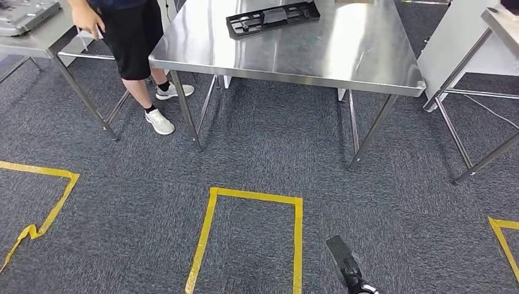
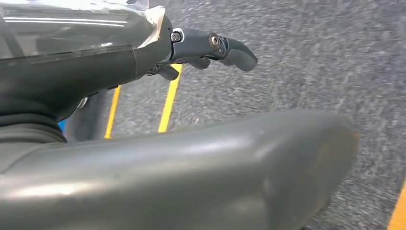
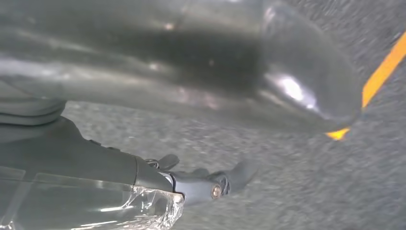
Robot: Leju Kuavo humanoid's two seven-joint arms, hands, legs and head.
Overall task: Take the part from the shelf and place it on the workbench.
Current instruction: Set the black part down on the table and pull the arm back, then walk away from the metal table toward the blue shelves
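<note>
A flat black plastic part (image 1: 273,18) lies on the steel workbench (image 1: 318,58) ahead of me, near its far edge. My right hand (image 1: 347,262) hangs low over the carpet well in front of the bench; its dark fingers (image 3: 225,179) are stretched out and hold nothing. My left hand (image 2: 158,158) also hangs above the floor, its fingers (image 2: 225,48) extended and apart, with nothing in it.
A person (image 1: 131,37) in black shorts stands at the bench's left corner. A second steel table (image 1: 43,37) with a grey part (image 1: 24,12) is far left, and another table frame (image 1: 471,67) stands right. Yellow tape (image 1: 251,196) marks a box on the carpet.
</note>
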